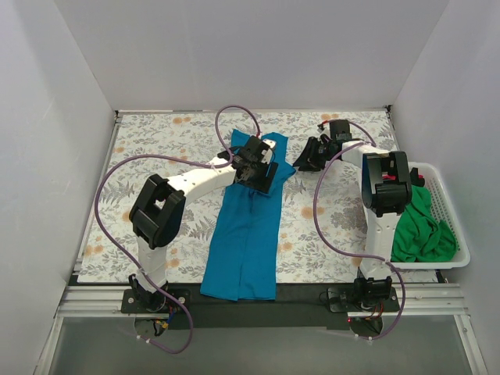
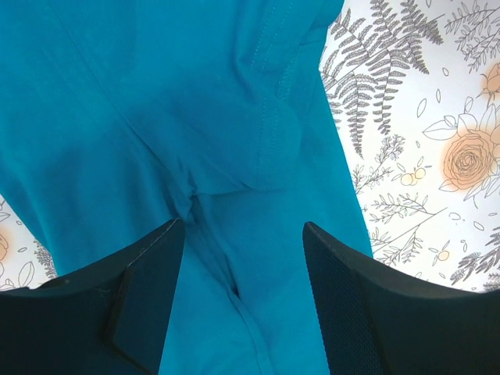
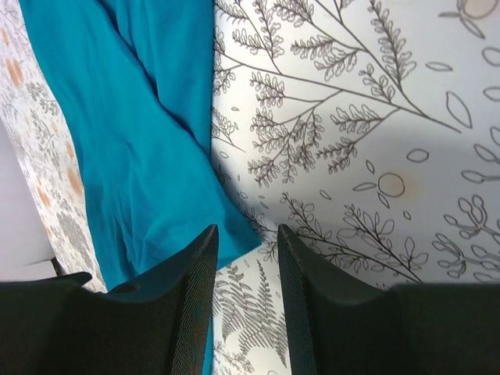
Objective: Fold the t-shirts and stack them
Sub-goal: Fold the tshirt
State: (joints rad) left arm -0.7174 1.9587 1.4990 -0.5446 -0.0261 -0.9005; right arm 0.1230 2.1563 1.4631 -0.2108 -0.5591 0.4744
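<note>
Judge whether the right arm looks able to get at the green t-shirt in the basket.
Probably yes: the green t-shirt lies uncovered in the white basket beside that arm's base, and the right hand is open and empty.

A robotics lab test cell is indicated. A table spread with a floral-printed cloth (image 1: 156, 141) is enclosed on three sides by plain white panels (image 1: 250, 55). A ribbed aluminium rail (image 1: 94, 301) is fixed along the near edge. A white-and-black left robot arm (image 1: 187, 181) and a matching right robot arm (image 1: 373, 226), both trailing purple cables (image 1: 96, 205), are bolted there.
</note>
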